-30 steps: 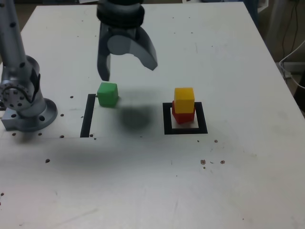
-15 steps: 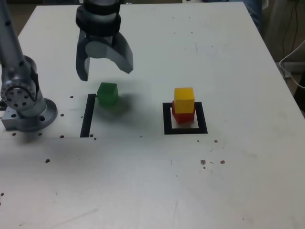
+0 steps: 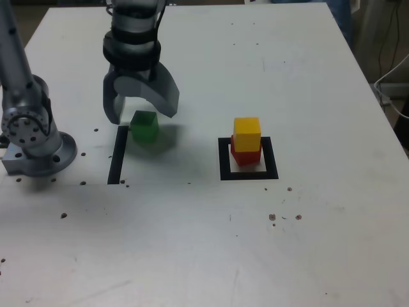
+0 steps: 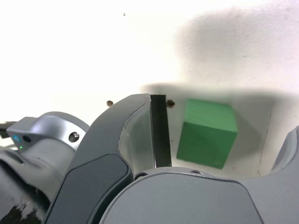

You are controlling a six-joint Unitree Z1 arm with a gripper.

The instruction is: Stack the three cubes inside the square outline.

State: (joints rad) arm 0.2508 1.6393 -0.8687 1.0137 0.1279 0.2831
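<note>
Three cubes on the white worktop (image 3: 307, 77), one of each colour. The green cube (image 3: 144, 126) sits alone on the exterior view's left, flat on the surface, turned a touch so its edges run slightly askew to the black strip (image 3: 117, 155) just beside it. As equal-sided blocks, none of the cubes has a long axis to call.

Over on the exterior view's right, the yellow cube (image 3: 246, 134) sits on top of the red cube (image 3: 245, 156), a two-high stack standing upright inside the square outline (image 3: 223, 160), with the yellow one twisted a little off the red below it. The stack sits toward the far side of the frame, white centre showing in front.

The gripper (image 3: 140, 112) points down with its jaws spread wide, straddling the green cube, one jaw on each side. The wrist view shows the green cube (image 4: 207, 133) between the jaws with clear gaps both sides, so nothing is gripped.

No writing or labels legible anywhere. One strip, one square outline.
</note>
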